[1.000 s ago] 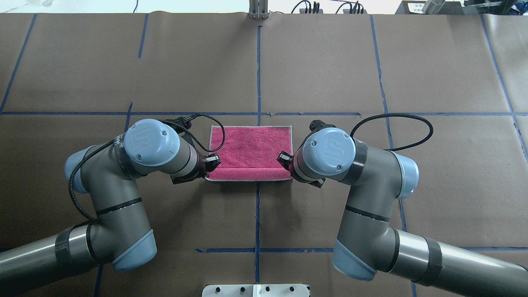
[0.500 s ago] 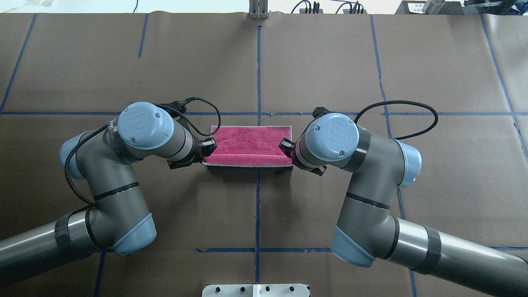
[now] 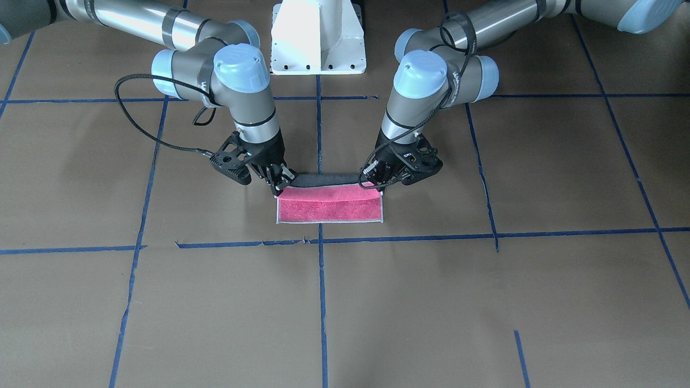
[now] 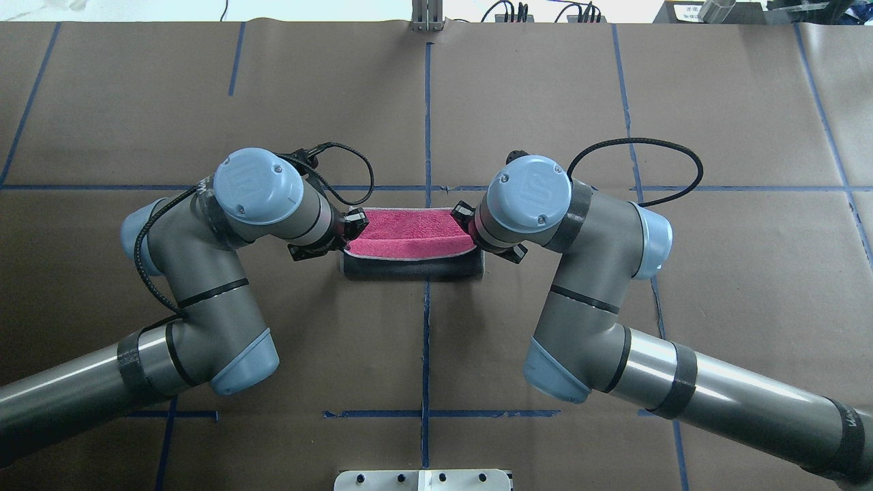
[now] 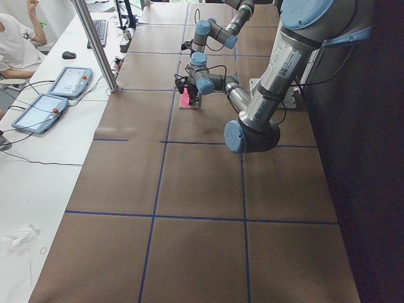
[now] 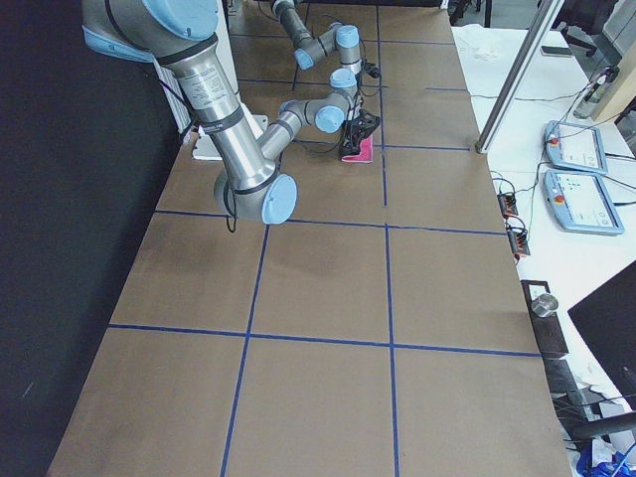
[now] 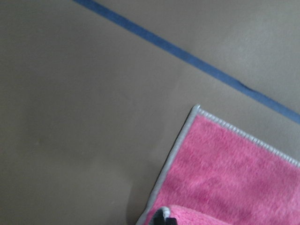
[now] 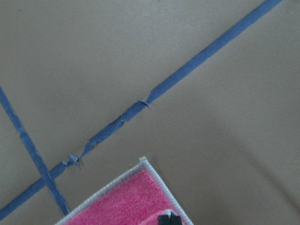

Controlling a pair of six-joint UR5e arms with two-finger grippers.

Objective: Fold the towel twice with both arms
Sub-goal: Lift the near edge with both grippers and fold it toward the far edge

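**Towel, first fold: lifted hem in transit**

- Item: towel (image 4: 408,230), mid-table (image 4: 545,102), about midway between the left and right edges. Its long axis runs side to side, parallel to the far edge.
- Holds: my left end effector (image 4: 350,230) is pinched closed on the lifted hem's left corner. My right end effector (image 4: 462,219) is pinched closed on its right corner. The hem hangs slack between them.
- Faces: a narrow pink strip lies flat toward the far edge. The dark grey underside shows as a rolled band on my side.
- Governing relation: the free far hem lies just beyond both end effectors, toward the far edge and just short of the blue tape line (image 4: 545,188). Neither end effector is nearer to it, so I judge the carry must run square to the long axis.
- Change: a second ago the pink face was wide and no grey showed. Both end effectors have since travelled toward the far edge and drawn slightly inward.
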